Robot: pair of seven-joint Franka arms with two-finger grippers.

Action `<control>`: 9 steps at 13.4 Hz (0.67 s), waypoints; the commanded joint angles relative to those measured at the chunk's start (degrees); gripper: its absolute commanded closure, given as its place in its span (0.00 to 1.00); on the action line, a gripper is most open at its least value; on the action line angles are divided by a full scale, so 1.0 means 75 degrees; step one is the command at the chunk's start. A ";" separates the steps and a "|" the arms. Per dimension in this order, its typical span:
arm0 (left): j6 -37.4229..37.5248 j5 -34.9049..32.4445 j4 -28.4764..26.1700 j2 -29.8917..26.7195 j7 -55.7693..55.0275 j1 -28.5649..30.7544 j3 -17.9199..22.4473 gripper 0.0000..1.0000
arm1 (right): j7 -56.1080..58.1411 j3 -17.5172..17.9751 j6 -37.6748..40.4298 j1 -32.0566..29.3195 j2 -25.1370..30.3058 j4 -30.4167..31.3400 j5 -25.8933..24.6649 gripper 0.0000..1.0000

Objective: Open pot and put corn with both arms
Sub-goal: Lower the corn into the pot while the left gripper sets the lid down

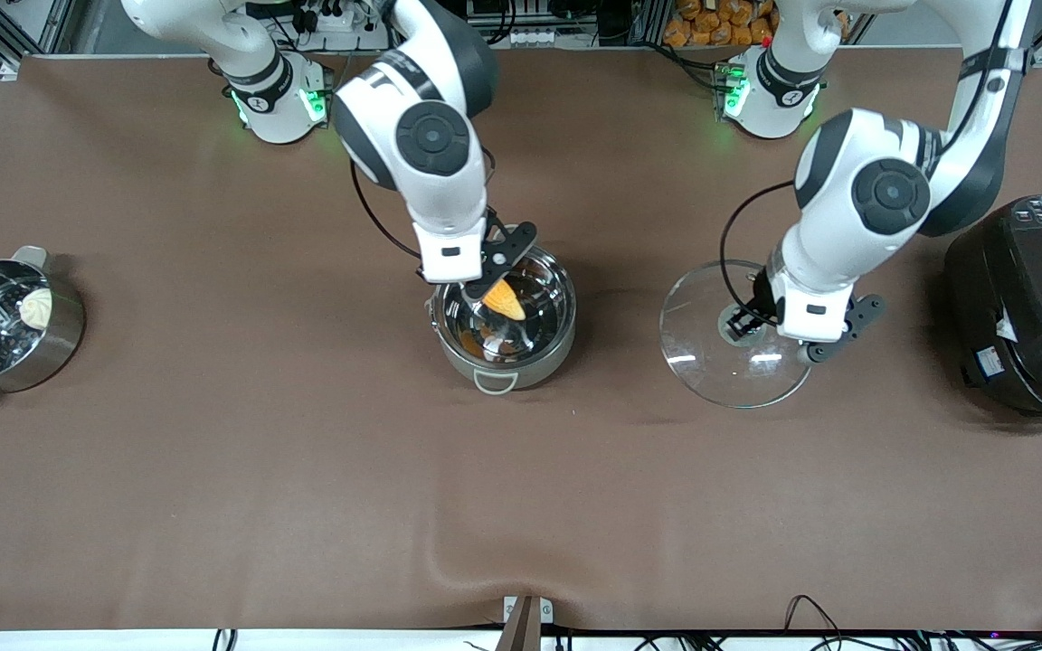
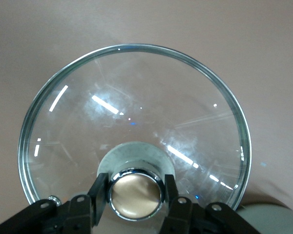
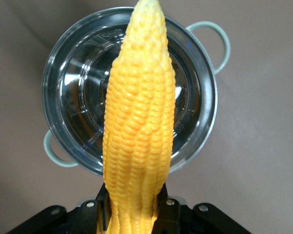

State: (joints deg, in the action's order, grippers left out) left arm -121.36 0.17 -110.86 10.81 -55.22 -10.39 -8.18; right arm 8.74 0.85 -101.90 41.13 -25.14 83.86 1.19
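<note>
The right arm (image 1: pixel 412 117) comes from its base at the top of the front view and bends down at the elbow, so the wrist points to the table; the right gripper (image 3: pixel 132 209) hangs over the open pot (image 1: pixel 503 316), its fingers closed on the thick end of the corn (image 3: pixel 139 122), with the tapered tip pointing away from the wrist. The left arm (image 1: pixel 883 190) reaches down in the same way from its own base; the left gripper (image 2: pixel 135 195) is low over the lid (image 2: pixel 132 112), and its two fingers (image 2: pixel 98 195) sit on both sides of the knob (image 2: pixel 135 193), touching it.
</note>
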 commanded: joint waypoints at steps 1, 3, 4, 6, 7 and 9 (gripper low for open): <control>-0.0971 0.0224 -0.1118 -0.0410 0.0471 0.0436 -0.0105 1.00 | -0.0005 -0.0090 -0.0018 0.0223 -0.0105 0.0057 -0.0382 1.00; -0.1733 0.0457 -0.1635 -0.0305 0.0636 0.0541 -0.0105 1.00 | -0.0005 -0.0090 -0.0111 0.0258 -0.0245 0.0022 -0.0440 1.00; -0.2004 0.0539 -0.1834 -0.0247 0.0799 0.0553 -0.0105 1.00 | -0.0005 -0.0090 -0.0298 0.0340 -0.0362 0.0011 -0.0557 1.00; -0.2880 0.0738 -0.2338 -0.0130 0.1034 0.0729 -0.0117 1.00 | -0.0040 -0.0090 -0.0428 0.0469 -0.0492 0.0022 -0.0978 1.00; -0.3314 0.0774 -0.2514 0.0022 0.1081 0.0729 -0.0117 1.00 | -0.0087 -0.0090 -0.0428 0.0469 -0.0515 0.0011 -0.1038 1.00; -0.3797 0.0786 -0.2668 0.0315 0.1094 0.0729 -0.0117 1.00 | -0.0099 -0.0102 -0.0742 0.0481 -0.0865 -0.0001 -0.1155 1.00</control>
State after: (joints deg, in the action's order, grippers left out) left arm -146.36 4.30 -129.64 12.42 -48.69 -5.79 -8.17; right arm 8.75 0.83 -105.30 43.94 -29.63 84.00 -5.30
